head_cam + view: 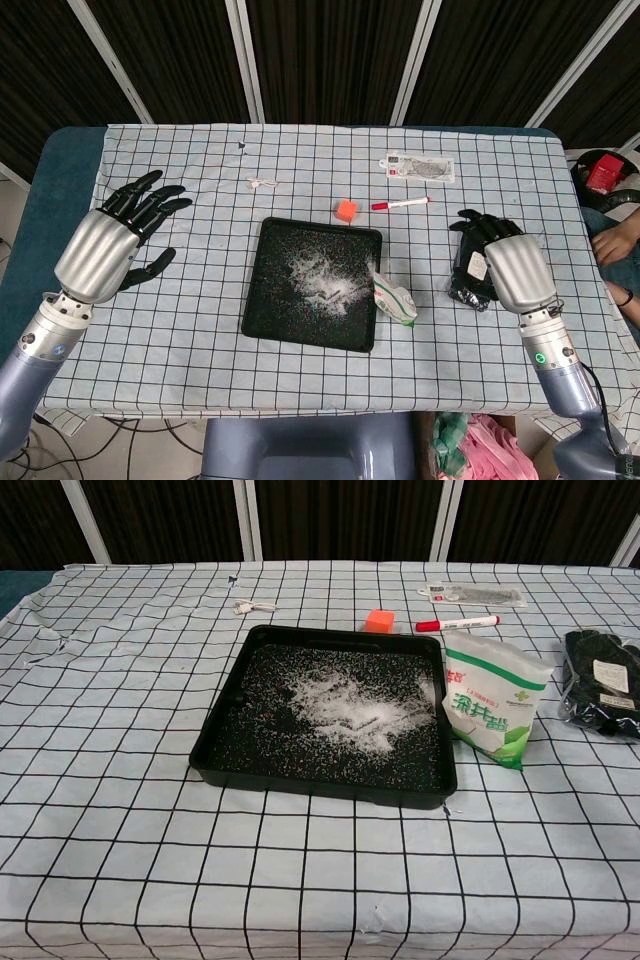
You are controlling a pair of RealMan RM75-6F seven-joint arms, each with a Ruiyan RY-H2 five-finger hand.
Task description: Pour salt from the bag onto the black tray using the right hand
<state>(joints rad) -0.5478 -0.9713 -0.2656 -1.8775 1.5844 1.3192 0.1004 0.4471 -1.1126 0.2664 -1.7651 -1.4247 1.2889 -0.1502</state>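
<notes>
The black tray [258,300] [320,783] lies at the table's middle, with white salt [325,280] [345,710] scattered across its floor. A white and green salt bag [393,297] [490,700] stands upright on the cloth against the tray's right edge, and no hand holds it. My right hand [495,260] hovers to the right of the bag with its fingers stretched out and nothing in them. At the table's left side my left hand [130,235] is raised, its fingers spread and empty. The chest view shows neither hand.
Behind the tray are an orange cube [346,210] [379,621], a red marker [400,204] [458,624], a clear packet [420,167] [475,595] and a white cable [262,183] [255,607]. Under my right hand lies a black packet [462,285] [600,685]. A person's arm [610,245] shows at the right edge.
</notes>
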